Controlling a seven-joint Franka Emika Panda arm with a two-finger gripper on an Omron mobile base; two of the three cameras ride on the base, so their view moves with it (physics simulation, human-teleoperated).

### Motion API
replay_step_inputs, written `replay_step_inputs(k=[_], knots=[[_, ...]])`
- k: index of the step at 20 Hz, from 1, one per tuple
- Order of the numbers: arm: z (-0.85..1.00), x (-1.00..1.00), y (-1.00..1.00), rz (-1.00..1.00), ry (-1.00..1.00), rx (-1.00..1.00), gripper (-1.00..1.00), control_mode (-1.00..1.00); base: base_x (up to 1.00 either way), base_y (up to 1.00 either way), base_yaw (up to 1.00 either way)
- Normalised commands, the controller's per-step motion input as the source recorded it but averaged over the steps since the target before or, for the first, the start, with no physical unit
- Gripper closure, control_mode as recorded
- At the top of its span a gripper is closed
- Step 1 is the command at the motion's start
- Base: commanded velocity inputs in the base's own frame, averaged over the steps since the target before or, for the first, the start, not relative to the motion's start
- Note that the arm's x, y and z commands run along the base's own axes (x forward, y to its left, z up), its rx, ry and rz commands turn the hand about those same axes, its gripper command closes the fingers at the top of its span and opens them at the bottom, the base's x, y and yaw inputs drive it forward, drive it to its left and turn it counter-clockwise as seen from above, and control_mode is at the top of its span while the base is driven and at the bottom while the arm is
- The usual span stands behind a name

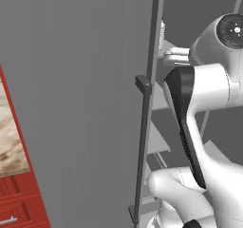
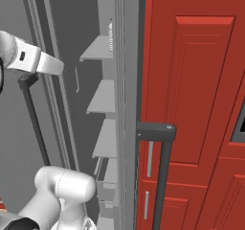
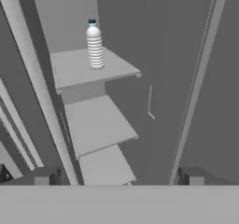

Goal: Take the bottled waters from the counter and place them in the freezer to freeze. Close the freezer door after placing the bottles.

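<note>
One bottled water (image 3: pixel 94 45), slim and ribbed with a dark cap, stands upright on the top pale grey shelf (image 3: pixel 74 69) inside the freezer (image 3: pixel 154 55). It also shows as a ribbed sliver, the bottled water (image 2: pixel 111 36) at the shelf's back and the bottled water (image 1: pixel 162 33) past the door's edge. My gripper (image 3: pixel 119 176) is open and empty, well back from the bottle and higher than its shelf, facing into the compartment. The freezer door (image 1: pixel 80 103) stands open, its long dark handle (image 1: pixel 141 146) towards me. A strip of counter (image 1: pixel 9 137) shows at far left.
Lower freezer shelves (image 3: pixel 98 122) step down beneath the bottle. A red tall cabinet (image 2: pixel 196 90) stands right of the fridge unit, with another grey door's dark handle (image 2: pixel 161 176) beside it. Red drawers (image 1: pixel 19 203) sit under the counter. My white arm (image 1: pixel 209 103) fills the doorway.
</note>
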Motion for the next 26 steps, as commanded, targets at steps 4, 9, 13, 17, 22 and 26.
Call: replay_step_inputs(k=[4,9,13,17,22,26], knots=[[-0.14,-1.00,0.24,0.00,0.13,0.13,-1.00,-1.00,0.00,0.00,0.00],[-0.04,-1.00,0.06,0.00,0.17,0.22,-1.00,-1.00,0.00,0.00,0.00],[-0.29,-0.99,0.01,0.03,0.10,0.30,-1.00,-1.00,0.00,0.00,0.00],[-0.56,-0.54,0.15,0.13,0.13,0.20,-1.00,-1.00,0.00,0.00,0.00],[-0.50,-0.12,0.11,0.08,0.15,0.03,-1.00,-1.00,0.00,0.00,0.00],[-0.26,0.08,0.00,0.00,0.15,-0.04,-1.00,-1.00,0.00,0.00,0.00]])
